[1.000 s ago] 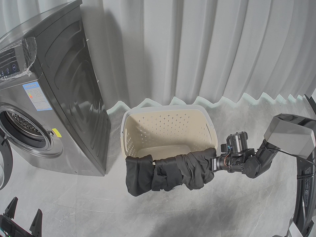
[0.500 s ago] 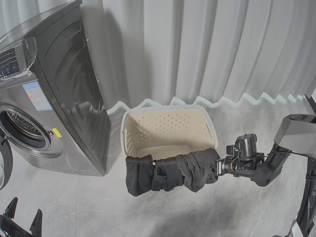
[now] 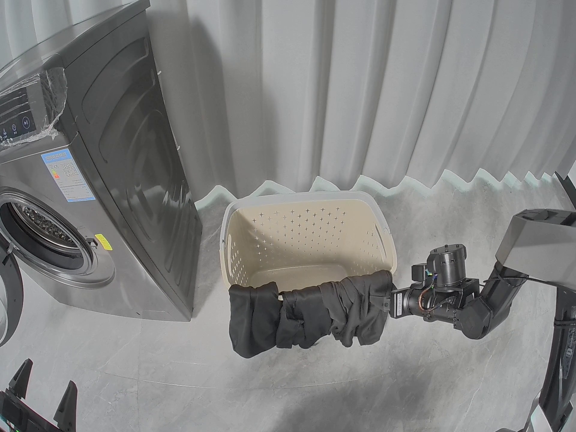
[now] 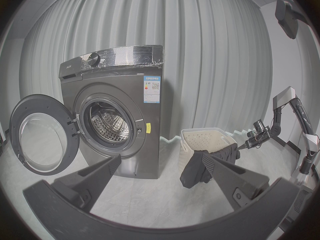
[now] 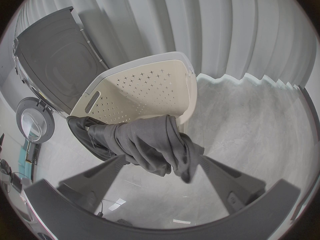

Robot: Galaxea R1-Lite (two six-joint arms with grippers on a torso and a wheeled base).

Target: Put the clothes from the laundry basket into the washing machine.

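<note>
A dark garment [image 3: 306, 319] is seen draped over the near rim of the laundry basket [image 3: 300, 197], its end flanked by the right hand [image 3: 384, 304], fingers spread and unclenched. Should only a fold be pinched (the cloth is bunched), it could be dropped short of the washing machine [image 3: 120, 169].

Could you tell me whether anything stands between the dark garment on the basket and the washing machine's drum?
Nothing visible does. The garment hangs over the basket's front rim, and the washing machine's door is swung open on the side away from the basket, exposing the drum.
</note>
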